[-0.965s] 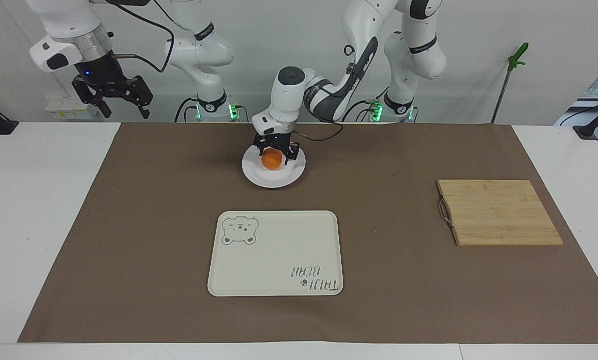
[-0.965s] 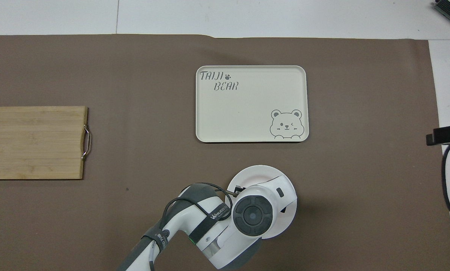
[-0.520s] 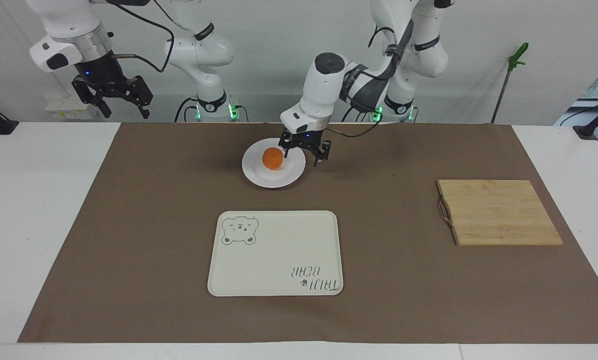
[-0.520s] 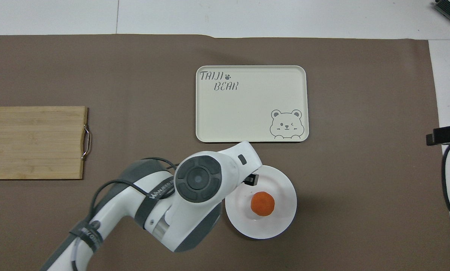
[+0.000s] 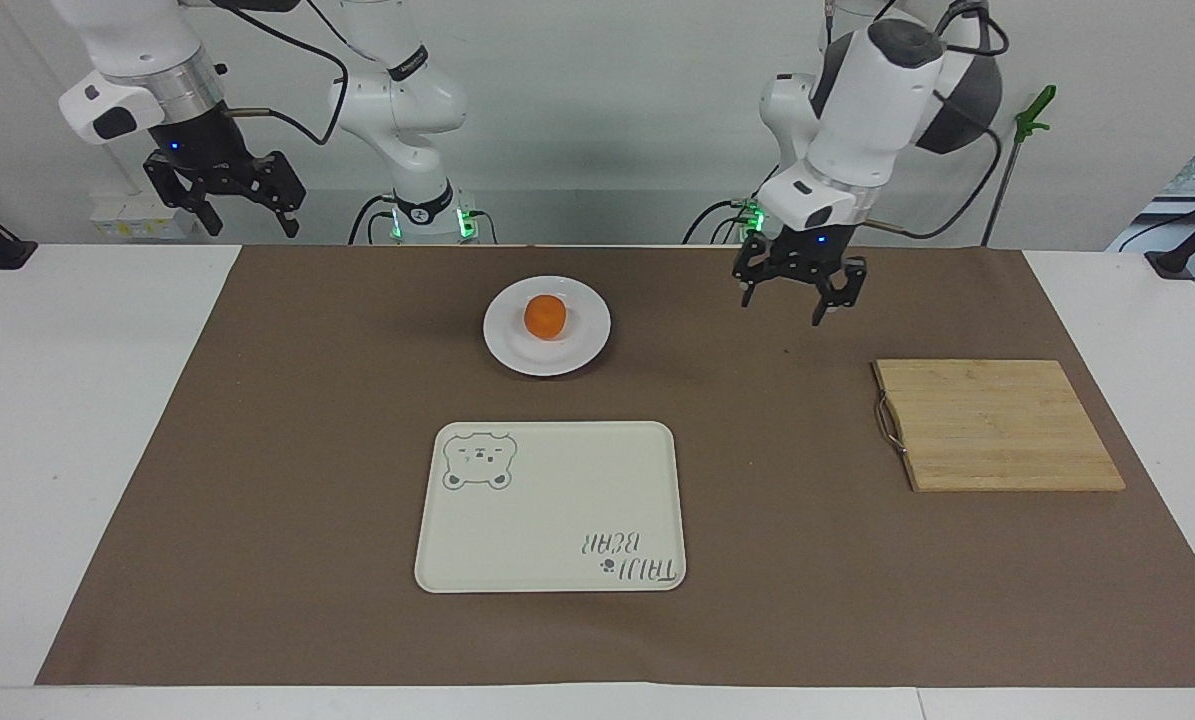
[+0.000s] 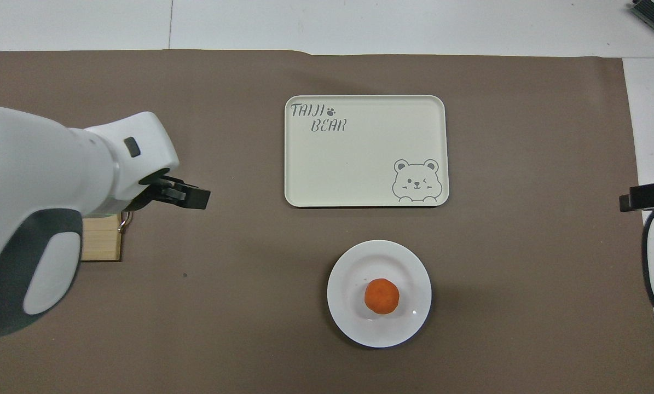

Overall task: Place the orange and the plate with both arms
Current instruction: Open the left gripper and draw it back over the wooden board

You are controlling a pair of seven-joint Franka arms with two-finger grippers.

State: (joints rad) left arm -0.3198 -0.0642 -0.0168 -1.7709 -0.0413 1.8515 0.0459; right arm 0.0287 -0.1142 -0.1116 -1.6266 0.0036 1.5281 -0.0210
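Note:
The orange [image 5: 545, 317] [image 6: 382, 296] lies in the middle of the white plate [image 5: 579, 352] [image 6: 348, 279], which rests on the brown mat near the robots. My left gripper [image 5: 797, 297] [image 6: 187, 196] is open and empty, raised over bare mat between the plate and the cutting board. My right gripper [image 5: 227, 205] is open and empty, held high over the right arm's end of the table, where that arm waits; only its edge [image 6: 647, 195] shows in the overhead view.
A cream tray with a bear drawing [image 5: 557, 500] [image 6: 359, 158] lies farther from the robots than the plate. A bamboo cutting board [image 5: 992, 425] [image 6: 102, 246] with a metal handle lies toward the left arm's end, mostly hidden by the left arm in the overhead view.
My left gripper let go of the orange on the plate, rose, and swung away toward the left arm's end of the table. The orange and plate stayed put. The right arm has not moved.

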